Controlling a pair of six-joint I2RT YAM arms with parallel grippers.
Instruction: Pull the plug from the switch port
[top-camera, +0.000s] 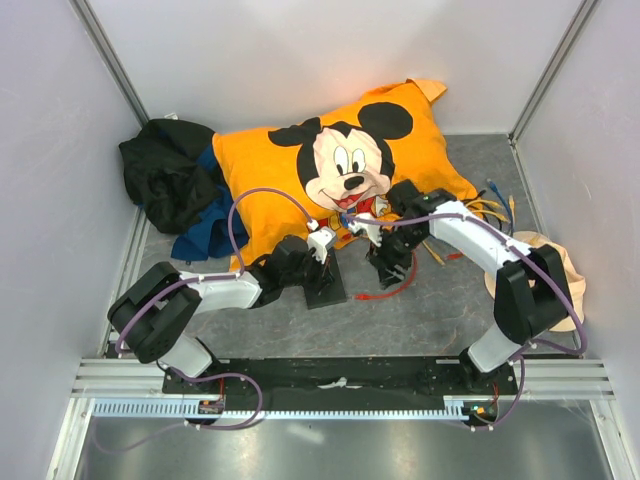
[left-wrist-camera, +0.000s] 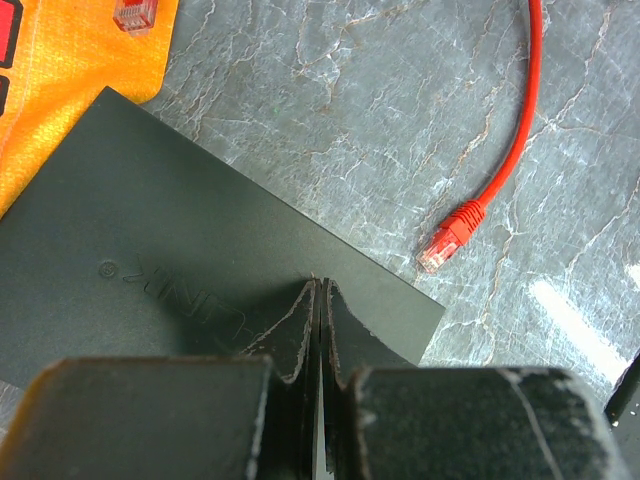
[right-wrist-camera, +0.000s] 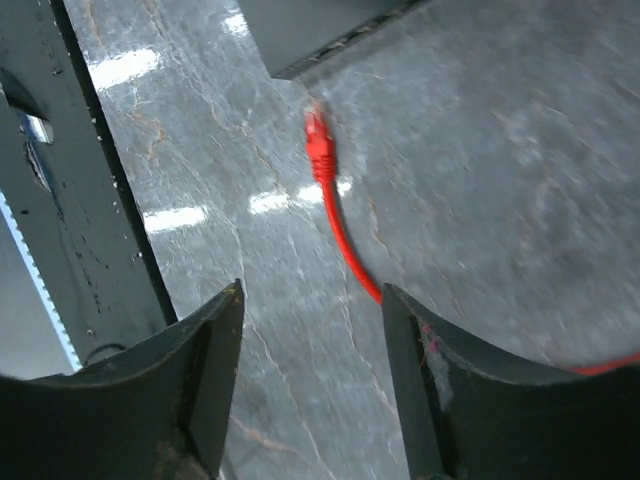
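Note:
The switch (top-camera: 327, 287) is a flat dark box on the grey table, also in the left wrist view (left-wrist-camera: 150, 250). My left gripper (left-wrist-camera: 322, 287) is shut and empty, its tips over the switch's near edge, seemingly resting on its top. The red cable's plug (left-wrist-camera: 450, 240) lies loose on the table, a little way from the switch and in no port. My right gripper (right-wrist-camera: 312, 295) is open and empty above the table. The red cable (right-wrist-camera: 345, 240) runs up from behind its right finger to the plug (right-wrist-camera: 318, 145), near the switch's corner (right-wrist-camera: 320, 30).
An orange Mickey Mouse pillow (top-camera: 340, 160) lies behind the switch, with a clear plug (left-wrist-camera: 135, 12) on its edge. A black heap of cloth (top-camera: 165, 175) and blue cloth (top-camera: 205, 235) lie at the far left. Loose cables (top-camera: 495, 205) and a beige object (top-camera: 560, 275) are at the right. Walls enclose the table.

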